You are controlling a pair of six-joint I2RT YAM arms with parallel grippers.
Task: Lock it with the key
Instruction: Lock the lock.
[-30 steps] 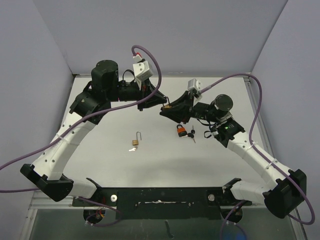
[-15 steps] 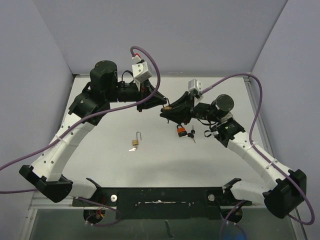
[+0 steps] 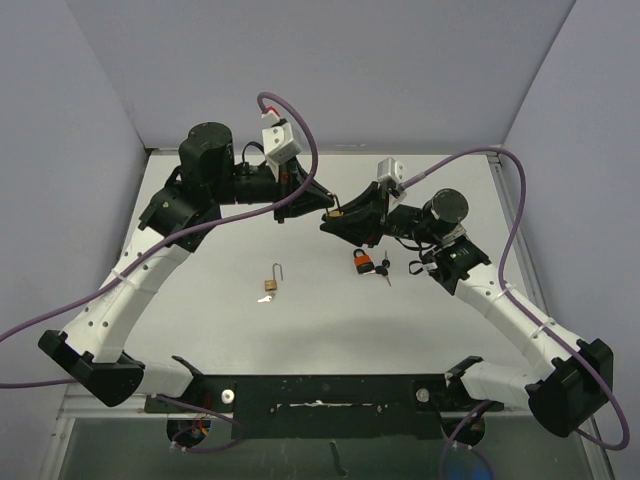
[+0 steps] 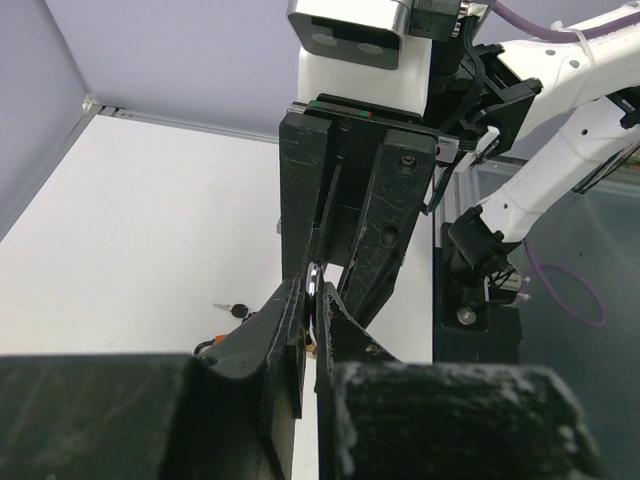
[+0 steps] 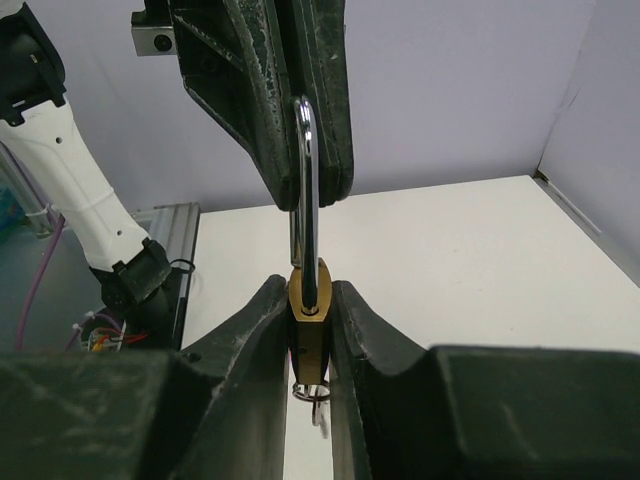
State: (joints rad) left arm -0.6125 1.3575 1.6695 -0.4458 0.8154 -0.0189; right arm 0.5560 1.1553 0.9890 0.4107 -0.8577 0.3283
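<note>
Our left gripper [image 4: 312, 305] fills the lower frame, its two black fingers [image 4: 280, 330] drawn nearly together on the padlock [image 4: 313, 278], of which we see only a shiny sliver of shackle and a bit of brass in the slit between the tips. Straight ahead, tip to tip with ours, the right gripper [image 4: 335, 240] points back at us, its white camera housing [image 4: 350, 30] beyond it. Off to the left of our fingers, a small key [image 4: 232, 310] lies on the white table [image 4: 150, 220].
</note>
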